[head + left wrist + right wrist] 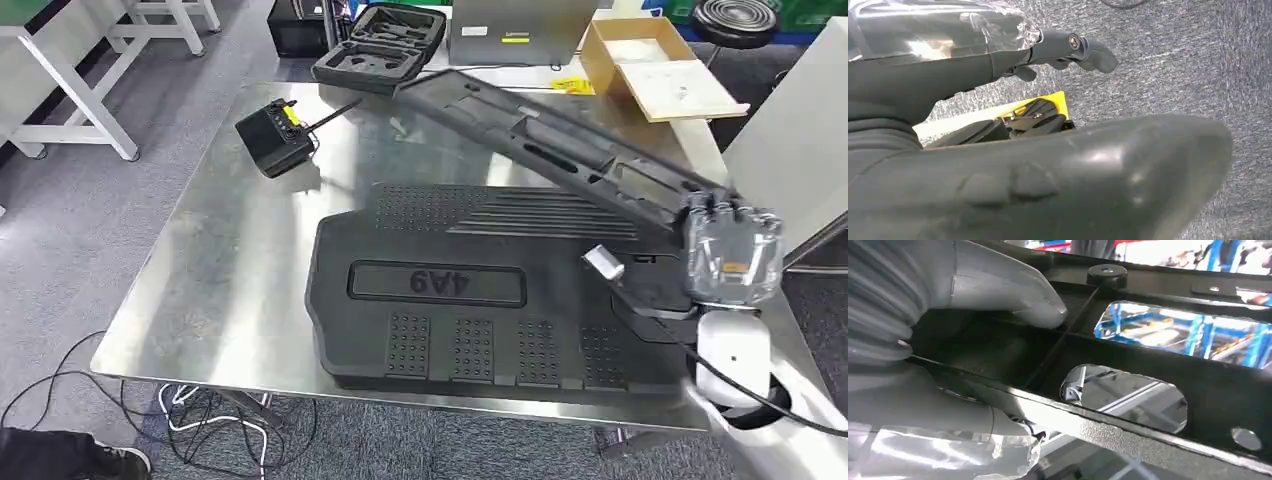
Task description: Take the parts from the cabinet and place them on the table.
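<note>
Right hand (733, 250): at the right edge of the desk (230, 260), fingers closed around one end of a long black plastic part (540, 135). In the right wrist view the thick grey thumb (1013, 292) presses on the ribbed inner face of that part (1148, 355), and the rest of the hand wraps under its rim.

Long black plastic part: narrow, with oval cut-outs along its length. It is held tilted above the desk, running from the right hand up and away toward the far side. Whether its far end touches the desk cannot be told.

Left hand (1068, 47): seen in the left wrist view above grey carpet (1173, 65), dark fingers slightly curled and apart, with nothing in them.

Large black panel (480, 300): lies flat on the desk in front of the robot, marked "4A9" on a raised label, with ribbed and dotted patches. It sits below the held part.

Desk: shiny metal top.

Remote control (275, 135): black with a yellow mark and a thin antenna, near the far left corner of the desk.

Open black case (385, 45): moulded insert, at the far edge of the desk.

Cardboard box (650, 65): open, at the far right, beside a grey laptop (515, 30).

Cables (150, 400): loose on the carpet under the near left corner of the desk.
</note>
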Controlling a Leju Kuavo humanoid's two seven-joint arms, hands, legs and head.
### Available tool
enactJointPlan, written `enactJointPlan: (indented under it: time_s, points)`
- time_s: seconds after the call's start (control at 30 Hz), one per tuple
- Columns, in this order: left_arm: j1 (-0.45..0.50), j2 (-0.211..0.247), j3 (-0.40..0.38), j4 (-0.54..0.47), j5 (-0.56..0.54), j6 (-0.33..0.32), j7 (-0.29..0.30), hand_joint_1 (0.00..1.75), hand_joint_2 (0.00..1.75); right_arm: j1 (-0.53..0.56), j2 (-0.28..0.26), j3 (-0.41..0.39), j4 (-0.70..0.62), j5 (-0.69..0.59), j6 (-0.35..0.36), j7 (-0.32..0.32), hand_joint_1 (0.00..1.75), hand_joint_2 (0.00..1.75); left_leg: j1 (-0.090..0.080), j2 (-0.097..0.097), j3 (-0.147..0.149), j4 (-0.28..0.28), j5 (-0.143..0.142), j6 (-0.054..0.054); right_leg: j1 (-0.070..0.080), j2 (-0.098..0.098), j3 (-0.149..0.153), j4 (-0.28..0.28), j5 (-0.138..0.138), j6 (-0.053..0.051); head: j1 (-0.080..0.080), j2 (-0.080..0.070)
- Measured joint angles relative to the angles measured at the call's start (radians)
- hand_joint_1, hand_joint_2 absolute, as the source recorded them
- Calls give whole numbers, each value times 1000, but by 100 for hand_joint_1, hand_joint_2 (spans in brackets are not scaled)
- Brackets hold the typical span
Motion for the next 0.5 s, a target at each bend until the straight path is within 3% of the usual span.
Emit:
enactJointPlan:
  time_s: [0.17, 0.5]
  points:
    - [0, 0, 0, 0, 8, 0, 5, 0, 0, 0, 27, 51, 49, 0, 26, -43, 175, 175, 0, 0, 0, 0, 0, 0, 0, -2, 0, 0, 0, 0, 0, 0]
    - [0, 0, 0, 0, 13, -2, 6, 0, 0, 6, 81, 117, 169, -1, 42, -42, 175, 175, 0, 0, 0, 0, 0, 0, 0, -2, 0, 0, 0, 0, 0, 0]
